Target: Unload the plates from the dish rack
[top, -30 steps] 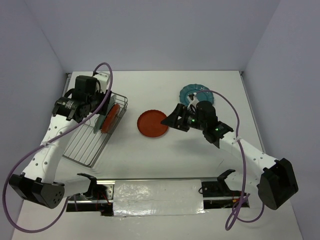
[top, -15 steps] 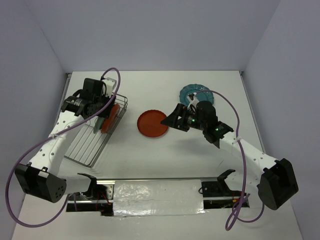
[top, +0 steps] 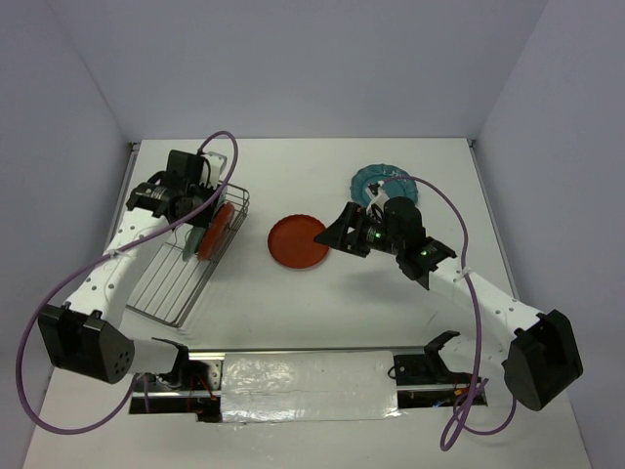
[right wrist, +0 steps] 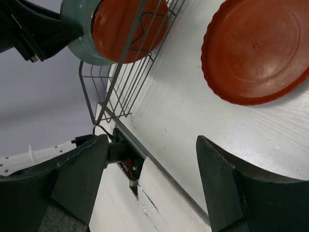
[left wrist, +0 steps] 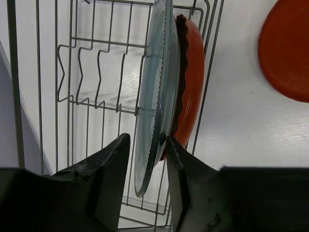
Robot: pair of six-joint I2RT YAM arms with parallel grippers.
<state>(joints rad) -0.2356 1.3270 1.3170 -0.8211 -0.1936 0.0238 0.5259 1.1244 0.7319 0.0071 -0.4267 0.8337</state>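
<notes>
Pale lavender walls [top: 293, 68] close in a white worktop [top: 322, 293] on its left, far and right sides. A crinkled silver strip [top: 312, 386] runs along the near edge between the arm bases, and purple cables [top: 44, 322] loop off both arms.

From above, the dish rack [top: 171, 278] lies slantwise along the left edge, its far end toward the far-left corner. Two plates stand on edge in that far end: the grey-teal plate [top: 198, 237] and, just beside it on the side facing the middle of the worktop, the racked red plate [top: 217, 227]. The left gripper [top: 200, 217] hangs over them. The loose red plate [top: 298, 242] lies flat near the middle of the worktop. The teal scalloped plate [top: 374, 179] lies flat toward the far edge, right of centre, partly hidden by the right arm. The right gripper [top: 332, 233] sits at the loose red plate's right rim.

The left wrist view shows the left gripper [left wrist: 147, 140] narrowly parted, one finger on each side of the grey-teal plate's [left wrist: 157, 87] rim, with a thin gap on the left side. The racked red plate [left wrist: 190, 82], fluted at the rim, stands face to face with it; whether they touch cannot be told. Rack wires [left wrist: 77, 72] cross white worktop.

In the right wrist view the right gripper [right wrist: 152, 142] is spread wide with nothing between its fingers, above bare worktop. The loose red plate [right wrist: 258, 53] lies ahead, and the dish rack [right wrist: 130, 82] with both standing plates lies beyond.
</notes>
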